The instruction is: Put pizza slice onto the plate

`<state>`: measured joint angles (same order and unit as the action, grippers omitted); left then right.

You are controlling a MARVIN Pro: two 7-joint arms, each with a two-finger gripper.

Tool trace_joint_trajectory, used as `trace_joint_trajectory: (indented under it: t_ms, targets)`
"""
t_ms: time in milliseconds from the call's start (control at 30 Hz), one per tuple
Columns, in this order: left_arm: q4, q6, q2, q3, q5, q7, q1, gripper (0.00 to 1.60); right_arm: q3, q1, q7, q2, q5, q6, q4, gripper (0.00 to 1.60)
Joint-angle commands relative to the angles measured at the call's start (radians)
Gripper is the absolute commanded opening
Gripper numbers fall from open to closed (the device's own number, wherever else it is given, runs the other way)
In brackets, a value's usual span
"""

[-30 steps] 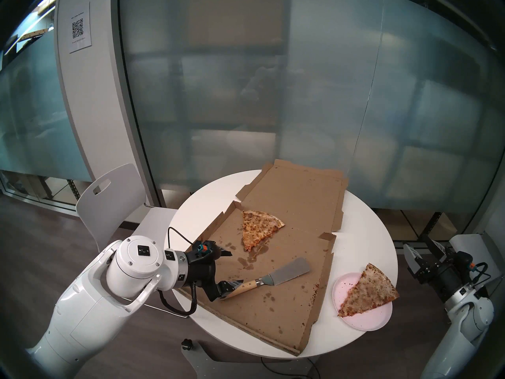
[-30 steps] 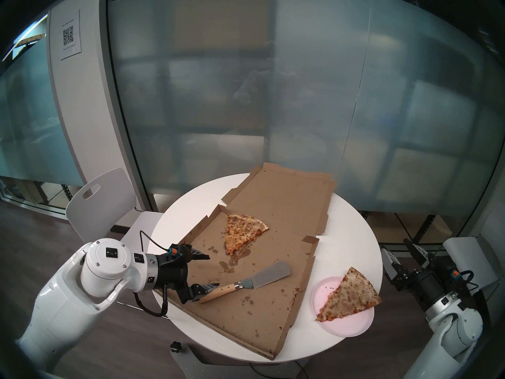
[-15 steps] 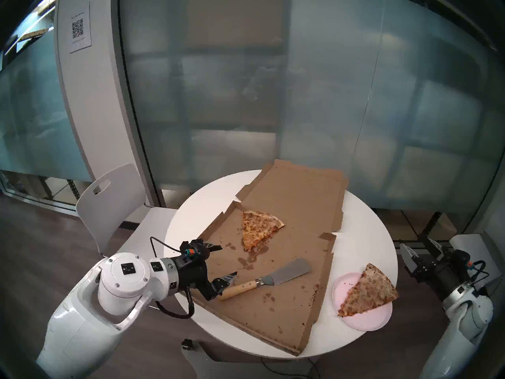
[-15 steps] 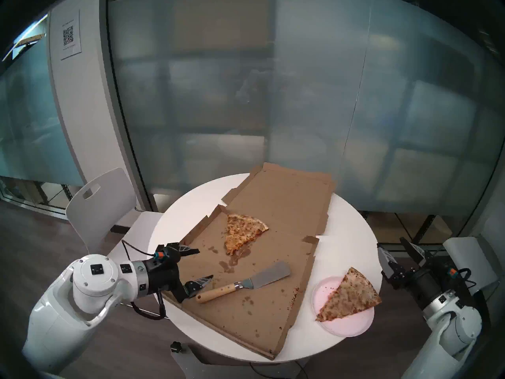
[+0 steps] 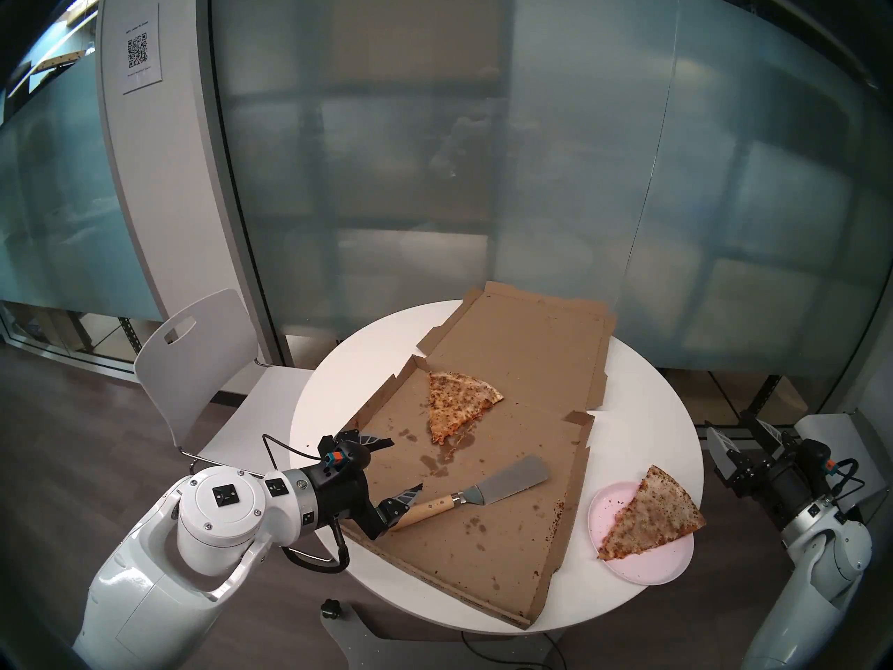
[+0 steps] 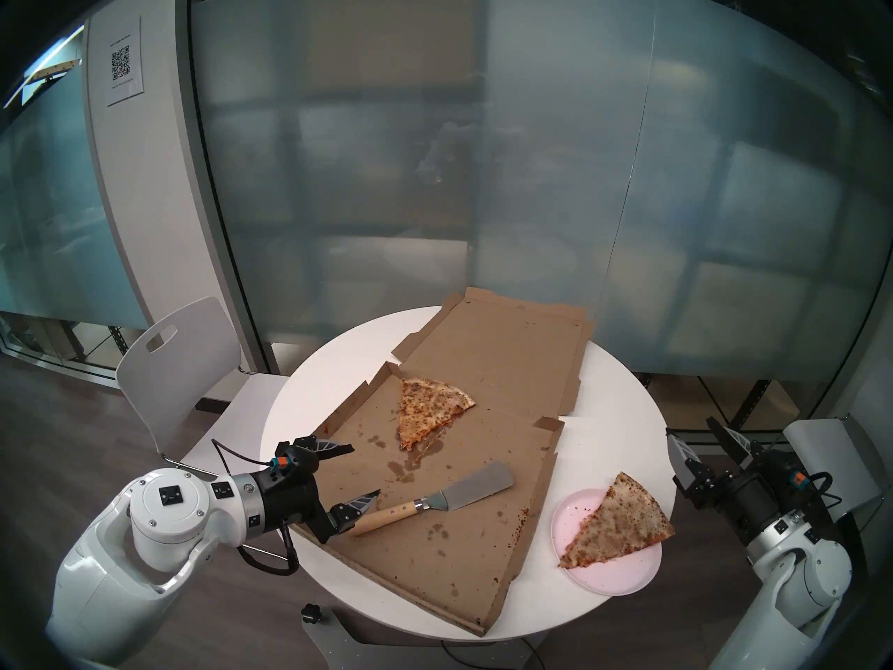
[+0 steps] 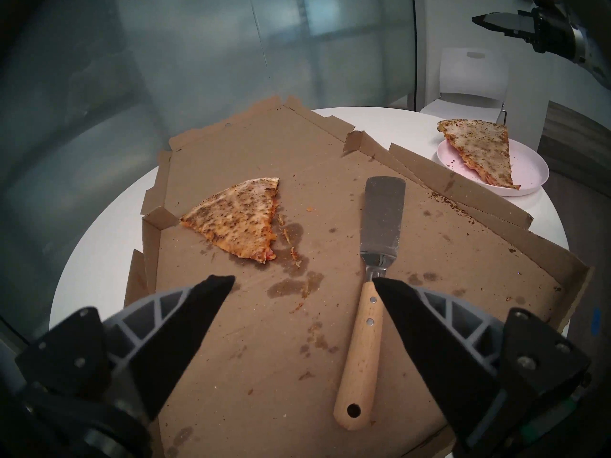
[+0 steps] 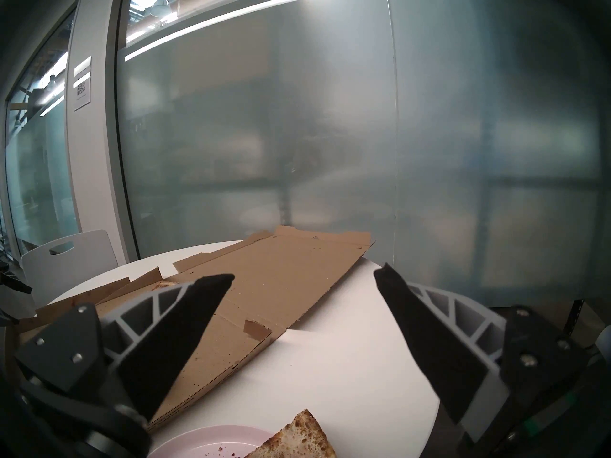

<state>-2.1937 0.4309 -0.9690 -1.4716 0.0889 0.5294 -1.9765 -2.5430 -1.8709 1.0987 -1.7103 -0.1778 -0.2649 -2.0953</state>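
Note:
The pizza slice (image 5: 652, 514) (image 6: 618, 524) (image 7: 479, 150) lies on the pale pink plate (image 5: 647, 570) (image 6: 623, 577) (image 7: 529, 169) at the table's right edge, its crust and tip hanging over the rim. My left gripper (image 5: 406, 464) (image 6: 366, 470) (image 7: 302, 279) is open over the pizza box's near left corner. A wooden-handled spatula (image 5: 512, 480) (image 7: 383, 216) lies flat in the box, its handle just inside the gripper's right finger. My right gripper (image 5: 739, 434) (image 6: 691, 429) (image 8: 304, 275) is open and empty, off the table beside the plate (image 8: 198, 444).
An open flat cardboard pizza box (image 5: 483, 533) covers most of the round white table (image 5: 628, 413). A second, darker slice (image 5: 456, 400) (image 7: 238, 222) lies at the box's far left, with grease stains near it. A white chair (image 5: 193, 355) stands left of the table, and frosted glass walls are behind.
My left arm has barely moved, only turning a little at the spatula's handle, with its gripper still open. The spatula, both slices and the plate have not moved.

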Motion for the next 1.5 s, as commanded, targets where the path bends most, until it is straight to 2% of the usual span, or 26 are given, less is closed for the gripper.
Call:
trace_joint_trajectory:
  t_ms: [0,1467]
  targets:
    - [-0.016,-0.012,-0.002,-0.001,0.004,0.002,0.004,1.60,0.002,-0.002,0.002,-0.002,-0.015,0.004,-0.021,1.60]
    - [-0.016,-0.013,-0.001,-0.001,0.006,0.001,0.004,1.60,0.003,-0.003,0.001,-0.002,-0.016,0.004,-0.021,1.60]
